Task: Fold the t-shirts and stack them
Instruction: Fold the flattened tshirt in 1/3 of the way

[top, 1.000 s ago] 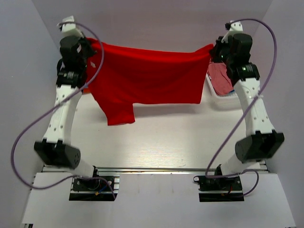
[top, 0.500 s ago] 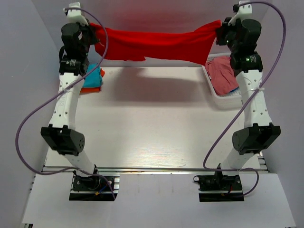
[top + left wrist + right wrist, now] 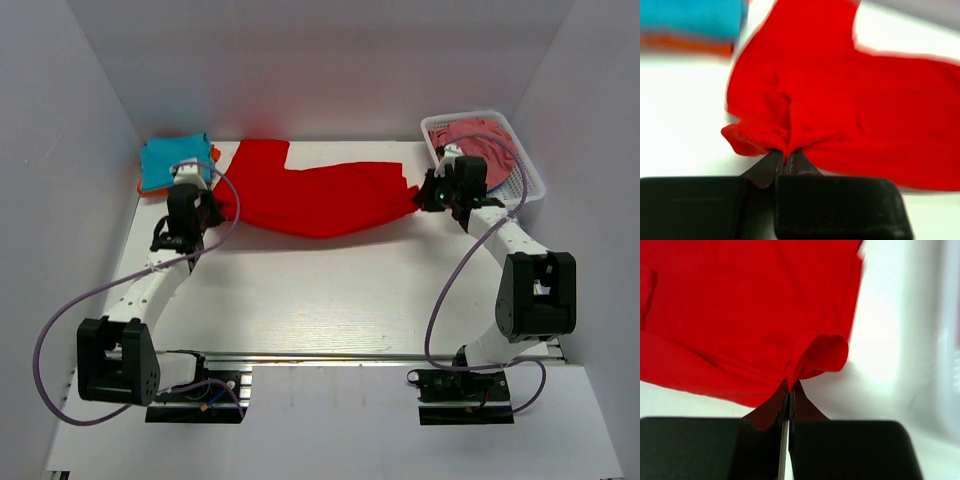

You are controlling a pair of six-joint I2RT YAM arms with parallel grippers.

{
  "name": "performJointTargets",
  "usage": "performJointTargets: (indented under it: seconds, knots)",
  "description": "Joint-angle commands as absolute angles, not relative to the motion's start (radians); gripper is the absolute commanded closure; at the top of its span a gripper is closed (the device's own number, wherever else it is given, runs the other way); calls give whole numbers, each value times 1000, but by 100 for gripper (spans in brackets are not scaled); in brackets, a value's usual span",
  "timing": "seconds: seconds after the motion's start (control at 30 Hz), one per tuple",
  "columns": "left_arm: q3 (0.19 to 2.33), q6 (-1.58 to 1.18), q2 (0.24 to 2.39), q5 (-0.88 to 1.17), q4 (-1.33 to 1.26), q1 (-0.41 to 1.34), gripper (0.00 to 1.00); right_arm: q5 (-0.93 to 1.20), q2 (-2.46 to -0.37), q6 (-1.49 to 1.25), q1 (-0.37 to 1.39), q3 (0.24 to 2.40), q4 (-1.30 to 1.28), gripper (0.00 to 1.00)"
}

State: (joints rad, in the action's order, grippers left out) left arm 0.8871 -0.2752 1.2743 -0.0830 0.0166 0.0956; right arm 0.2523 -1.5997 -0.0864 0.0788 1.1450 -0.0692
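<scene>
Both arms have come down since the earlier frames. The red shirt [image 3: 310,195], then held stretched in the air between them, is now being lowered onto the table [image 3: 320,290], its near edge still held up by both grippers.

Findings:

1. The red shirt stretches over the far half of the table, running left to right between the two arms. One part of it reaches toward the far edge at its left end. The cloth is wrinkled and not folded.

2. The left fingers [image 3: 782,162] are closed on a bunched edge at the shirt's left end. The left wrist view shows a stitched hem rolled over just above the fingertips, with the cloth pinched between them.

3. The right fingers [image 3: 785,402] are closed on a fold at the shirt's right end. The right wrist view shows the fabric drawn into a small loop where it enters the grip.

4. The teal shirt [image 3: 172,160] lies folded at the far left corner, on top of the orange shirt [image 3: 685,44], of which only an edge shows beneath. The red shirt's left end is just beside this stack. Whether they touch cannot be told.

5. A white basket [image 3: 530,170] stands at the far right corner and holds a pinkish-red cloth [image 3: 478,135]. The right wrist sits just in front of its near left corner.
</scene>
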Motion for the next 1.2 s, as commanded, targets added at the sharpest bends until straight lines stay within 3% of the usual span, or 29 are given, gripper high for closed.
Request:
performJointTargets:
  seconds: [0.0,0.2,0.37,0.8,1.1,1.13,1.17]
  knots:
    - [755,-359,1141,-101,-60,106,100,322,-1506,-124,77,1019,96,100]
    - [529,-504,1039,10,-74,106,100,304,-1467,-192,75,844,110,100]
    - [437,-586,956,-11,58,106,100,269,-1424,-259,72,758,141,100]
    - [419,-676,916,-225,486,106,100,-116,-1407,-331,69,762,-224,100]
    - [393,-686,925,-202,535,106,100,-40,-1492,-311,69,752,-187,100]
    - [393,-699,934,-202,564,106,100,-41,-1505,-313,69,762,-210,99]
    - [402,-709,943,-202,581,106,100,-92,-1509,-328,66,771,-225,91]
